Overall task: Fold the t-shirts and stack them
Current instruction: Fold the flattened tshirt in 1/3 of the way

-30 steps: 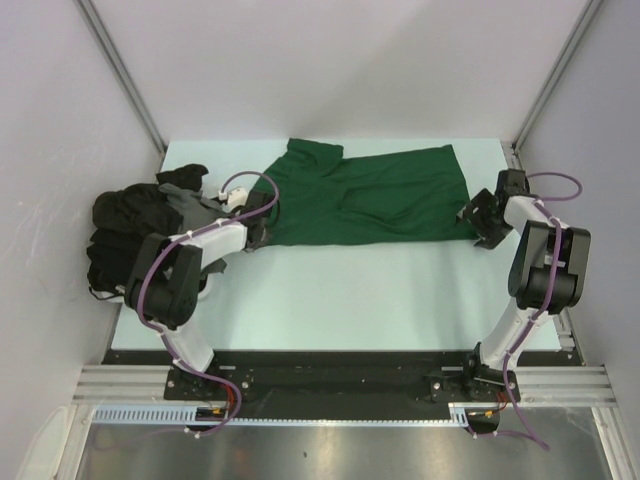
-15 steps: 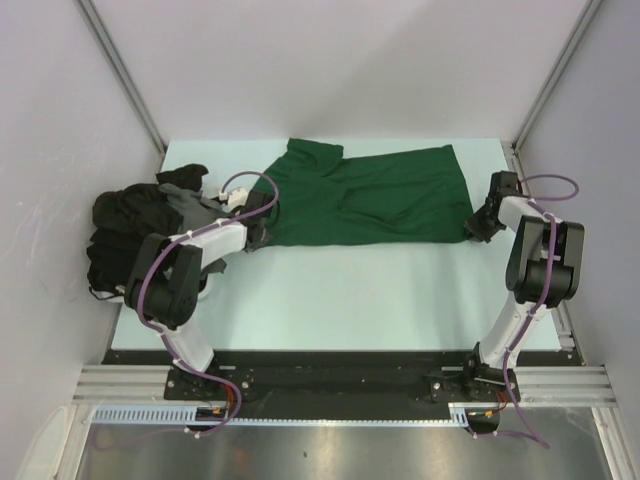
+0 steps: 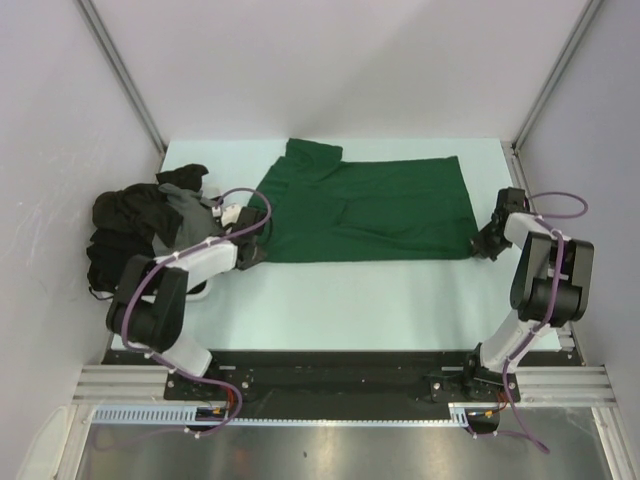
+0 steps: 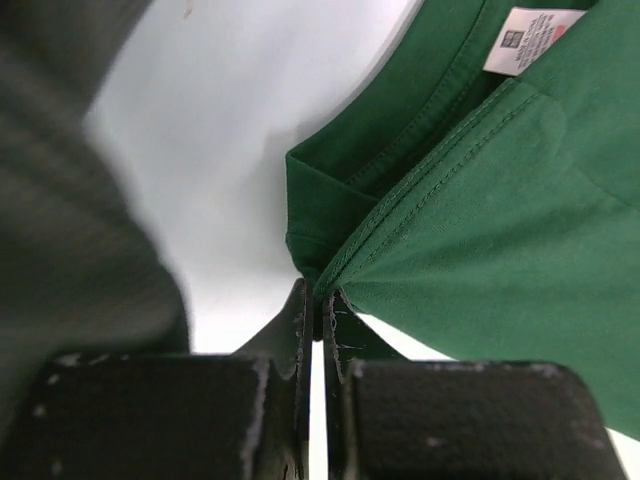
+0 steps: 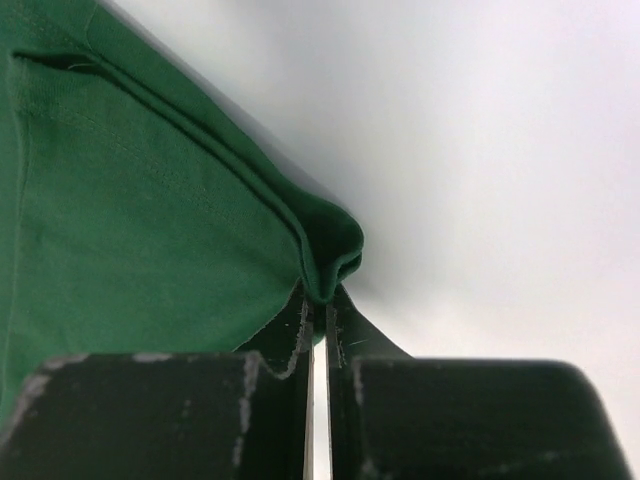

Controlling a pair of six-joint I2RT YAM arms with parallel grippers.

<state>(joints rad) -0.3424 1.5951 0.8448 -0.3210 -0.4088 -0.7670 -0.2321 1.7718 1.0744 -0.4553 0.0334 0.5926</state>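
Note:
A dark green t-shirt (image 3: 370, 210) lies spread across the back of the table, its near edge pulled straight. My left gripper (image 3: 257, 252) is shut on the shirt's near left corner (image 4: 330, 275), close to the collar and its white neck label (image 4: 525, 38). My right gripper (image 3: 483, 247) is shut on the near right corner, where the green hem (image 5: 330, 255) bunches between the jaws. A heap of black and dark grey t-shirts (image 3: 135, 225) sits at the table's left edge, behind my left arm.
The pale table (image 3: 350, 300) stretches toward the arm bases in front of the green shirt. Grey walls and metal posts (image 3: 120, 70) close in the back and sides. The right arm (image 3: 545, 270) stands close to the table's right edge.
My right gripper has closed on the shirt's near right corner. Both grippers have drawn the near edge toward the arm bases, flattening the green shirt.

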